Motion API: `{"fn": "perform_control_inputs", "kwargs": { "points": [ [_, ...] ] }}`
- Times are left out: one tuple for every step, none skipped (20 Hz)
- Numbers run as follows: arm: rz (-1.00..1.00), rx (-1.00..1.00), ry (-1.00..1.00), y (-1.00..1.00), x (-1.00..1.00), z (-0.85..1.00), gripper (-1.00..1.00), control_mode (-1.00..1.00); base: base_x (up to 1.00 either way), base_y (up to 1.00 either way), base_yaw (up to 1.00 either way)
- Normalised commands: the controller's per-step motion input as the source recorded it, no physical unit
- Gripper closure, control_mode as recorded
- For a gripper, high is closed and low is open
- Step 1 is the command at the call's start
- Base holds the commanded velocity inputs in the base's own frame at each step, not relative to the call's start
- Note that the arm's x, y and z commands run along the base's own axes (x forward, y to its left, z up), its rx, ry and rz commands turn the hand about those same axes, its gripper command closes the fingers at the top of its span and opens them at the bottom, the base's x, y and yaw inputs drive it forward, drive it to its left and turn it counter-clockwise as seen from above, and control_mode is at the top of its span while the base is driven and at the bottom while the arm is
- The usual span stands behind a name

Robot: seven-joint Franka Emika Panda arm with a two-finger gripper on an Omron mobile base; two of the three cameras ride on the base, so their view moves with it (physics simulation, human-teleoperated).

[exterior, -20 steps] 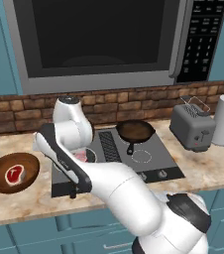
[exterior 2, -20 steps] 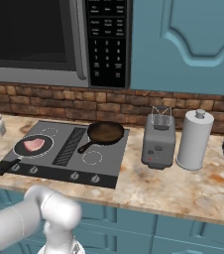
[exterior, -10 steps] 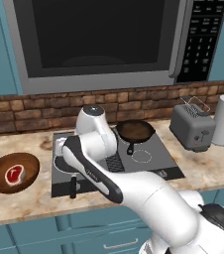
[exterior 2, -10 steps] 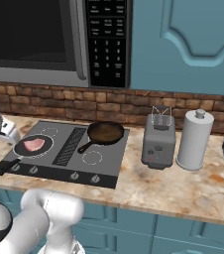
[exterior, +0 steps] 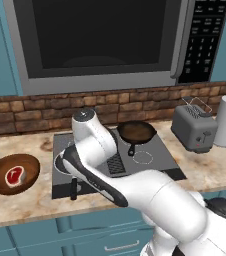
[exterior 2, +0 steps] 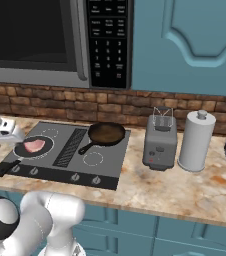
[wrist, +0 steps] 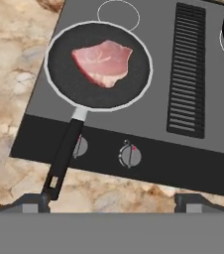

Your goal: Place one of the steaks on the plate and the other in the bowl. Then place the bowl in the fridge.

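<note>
Largest first, op: the microwave hangs over a brick backsplash w/ teal cabinets either side, and below it the speckled worktop carries a grey cooktop. Your arm sweeps up from lower right in the left base view and bends over the cooktop's left burners. At the right end of the worktop you've got a paper towel roll beside a silver toaster. The brown bowl sits on the worktop left of the cooktop, w/ the deep red steak inside it. A dark empty pan is on the rear right burner. A second black pan w/ a pale rim is on the front left burner, handle pointing toward the knobs, and the pale pink steak lies in its middle. Your hand hangs above that pan w/ fingers spread wide, nothing between them, tips apart from pan and meat.
</note>
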Motion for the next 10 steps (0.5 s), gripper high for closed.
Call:
{"fn": "perform_control_inputs", "kwargs": {
  "points": [
    [0.05,-0.13,0.0,-0.26,0.07,0.0,-1.0,-1.0,0.0,0.0,0.0],
    [0.01,-0.05,0.0,-0.23,0.21,0.0,-1.0,-1.0,0.0,0.0,0.0],
    [0.0,0.0,0.0,-0.19,0.26,0.0,-1.0,-1.0,0.0,0.0,0.0],
    [0.0,0.0,0.0,-0.16,0.33,0.0,-1.0,-1.0,0.0,0.0,0.0],
    [0.0,0.0,0.0,-0.11,0.33,0.0,-1.0,-1.0,0.0,0.0,0.0],
    [0.0,0.0,0.0,-0.11,0.28,-0.07,-1.0,-1.0,0.0,0.0,0.0],
    [0.01,0.0,-0.02,-0.06,0.33,-0.14,-1.0,-1.0,0.0,0.0,0.0],
    [0.01,0.0,-0.05,0.0,0.26,-0.27,-1.0,-1.0,0.0,0.0,0.0],
    [0.03,0.0,-0.09,0.0,0.26,-0.34,-1.0,-1.0,0.0,0.0,0.0],
    [0.04,0.0,-0.11,0.0,0.16,-0.37,-1.0,-1.0,0.0,0.0,0.0]
  ]
}}
